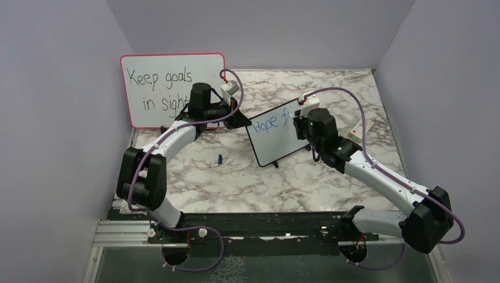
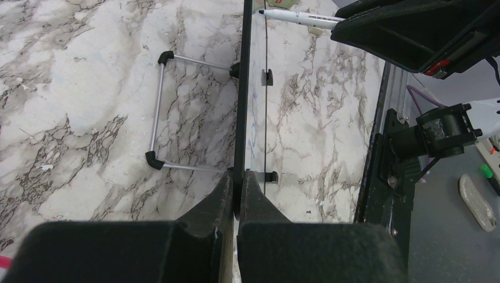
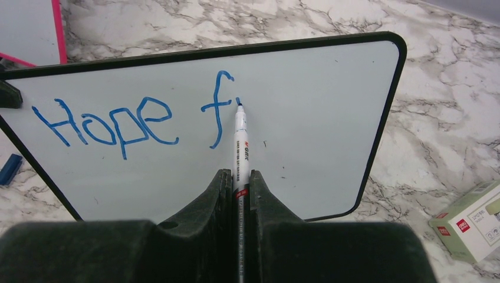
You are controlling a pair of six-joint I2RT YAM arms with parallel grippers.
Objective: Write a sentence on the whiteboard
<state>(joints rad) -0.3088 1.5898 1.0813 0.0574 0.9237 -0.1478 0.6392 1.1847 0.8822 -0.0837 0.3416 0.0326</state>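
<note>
Writing was under way; the right gripper point(image 3: 239, 177) clenched the marker point(image 3: 240, 141), tip touching the whiteboard point(image 3: 312, 153) standing on the marble table point(image 1: 194, 180); the sentence point(image 3: 118, 121) read only "Hope f"; the left gripper point(image 2: 237, 186) pinched the board's edge; the next stroke likely needed light, steady pressure.

Black-framed whiteboard point(image 3: 321, 168) stands propped; its blue sentence point(image 3: 144, 118) reads only "Hope f".

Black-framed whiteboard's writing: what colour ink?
Blue writing on the whiteboard; clearest in the right wrist view.
</note>
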